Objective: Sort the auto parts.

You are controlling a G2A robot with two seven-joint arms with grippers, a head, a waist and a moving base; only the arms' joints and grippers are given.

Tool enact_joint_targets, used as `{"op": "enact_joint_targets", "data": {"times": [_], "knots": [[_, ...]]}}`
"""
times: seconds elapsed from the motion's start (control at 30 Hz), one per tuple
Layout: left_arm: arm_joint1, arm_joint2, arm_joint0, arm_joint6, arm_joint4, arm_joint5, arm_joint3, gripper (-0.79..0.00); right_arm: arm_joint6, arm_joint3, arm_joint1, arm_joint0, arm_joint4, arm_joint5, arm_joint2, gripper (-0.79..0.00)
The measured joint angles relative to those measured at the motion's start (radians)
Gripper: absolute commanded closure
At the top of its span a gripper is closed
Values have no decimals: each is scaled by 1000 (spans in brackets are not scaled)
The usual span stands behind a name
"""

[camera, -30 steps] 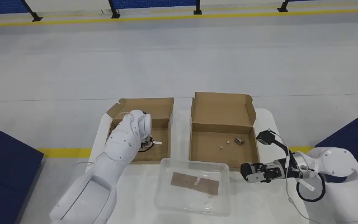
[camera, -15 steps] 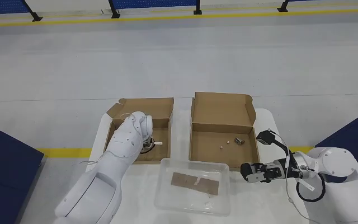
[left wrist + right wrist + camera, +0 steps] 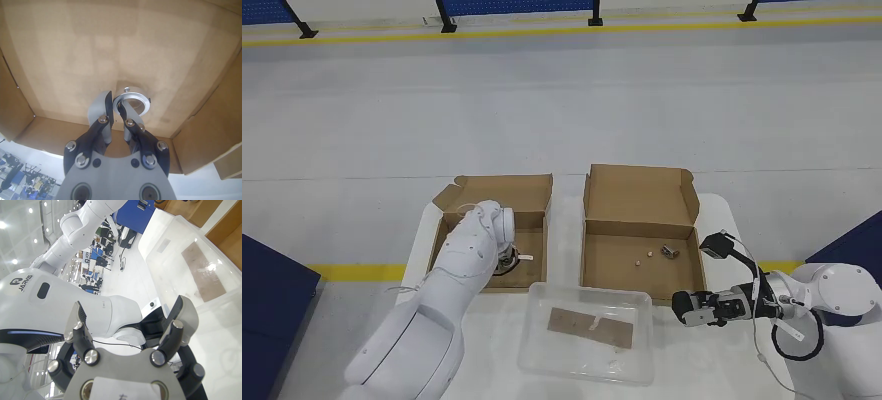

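Ring (image 3: pixel 130 95) straddled by left fingers (image 3: pixel 108 106): one inside, one outside.

Item count at the station:

- Table (image 3: pixel 718 228): 1, white.
- Robot arms: 2, each with 1 gripper, so 2 in total: the left gripper (image 3: pixel 115 103) and the right gripper (image 3: pixel 129 303).
- Cardboard boxes: 2, both with the lid open: the left box (image 3: pixel 530 190) and the right box (image 3: pixel 637 195).
- Clear plastic bin (image 3: pixel 540 345): 1.
- Brown cardboard liner (image 3: pixel 572 328): 1, inside the bin.
- Small pale piece (image 3: pixel 597 322): 1, on the liner.
- Metal ring (image 3: pixel 135 94): 1, in the left box.
- Small parts in the right box: 2 pale parts (image 3: pixel 640 262) and 1 darker part (image 3: pixel 668 251). From above it is not possible to tell whether the darker part is one piece or two.
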Motion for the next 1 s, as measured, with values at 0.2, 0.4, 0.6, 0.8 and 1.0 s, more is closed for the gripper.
{"op": "enact_joint_targets", "data": {"times": [0.2, 0.4, 0.6, 0.8, 1.0], "knots": [[0, -6, -17, 7, -4, -5, 18, -332, 0, 0, 0, 0, 0, 0, 0, -785], [5, -17, -28, 18, -14, -17, 27, -533, 0, 0, 0, 0, 0, 0, 0, -785], [14, -32, -40, 28, -26, -35, 12, -785, 0, 0, 0, 0, 0, 0, 0, -785], [35, -60, -51, 49, -50, -68, -28, -785, 0, 0, 0, 0, 0, 0, 0, -785], [73, -109, -48, 43, -82, -112, -105, -785, 0, 0, 0, 0, 0, 0, 0, -785]]}}
